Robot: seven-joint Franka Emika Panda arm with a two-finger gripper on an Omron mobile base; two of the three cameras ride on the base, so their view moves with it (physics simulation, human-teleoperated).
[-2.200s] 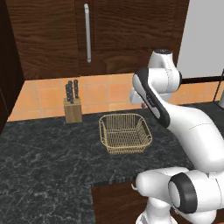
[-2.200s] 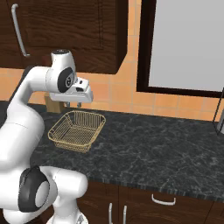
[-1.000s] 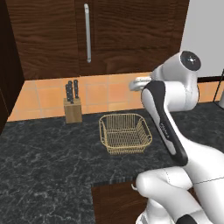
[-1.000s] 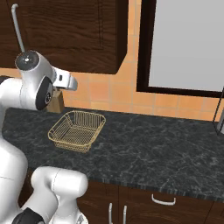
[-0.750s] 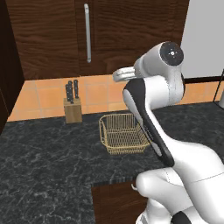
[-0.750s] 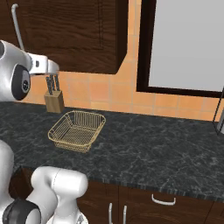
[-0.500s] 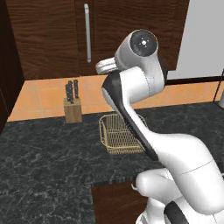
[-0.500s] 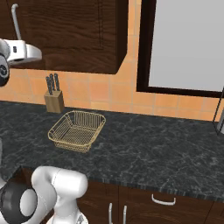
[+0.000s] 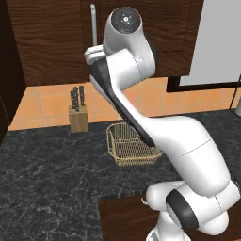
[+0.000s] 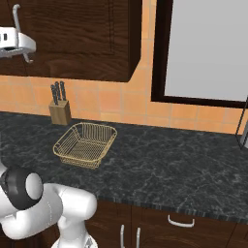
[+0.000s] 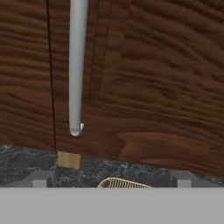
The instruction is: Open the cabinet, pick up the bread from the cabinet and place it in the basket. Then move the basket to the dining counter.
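The cabinet (image 11: 144, 87) fills what my hand sees: dark wood grain, door shut, its long silver handle (image 11: 77, 65) running down the left part of the door and ending in a rounded tip above the door's lower edge. Everything I place here, I place against that handle. My claw (image 11: 111, 177) sits right of the handle and level with its lower end, fingers spread as wide as they go, the two tips (image 11: 40, 178) showing well apart at the bottom of the hand view. Nothing is between them. I hold them wide, I judge, so the bar can pass between them once I shift toward it.

From the left base view my hand (image 9: 95, 52) is raised just beside the handle (image 9: 93, 21), near its bottom end, with the arm folded high to reach the wall cabinet (image 9: 52, 42). In the right base view the hand (image 10: 14, 43) hangs at the cabinet's (image 10: 77, 38) left part, the handle (image 10: 16, 17) rising above it.

The bread must be behind the closed door; I cannot see it. Below the handle and to its right on the black speckled counter (image 9: 42, 174) stands the basket (image 9: 132, 146), empty and waiting near the cabinet so the loaf has a short way down. A knife block (image 9: 78, 117) stands against the tiled wall, below the handle and slightly to its left.

The step at hand is to catch the handle and pull; the door is not yet opened.
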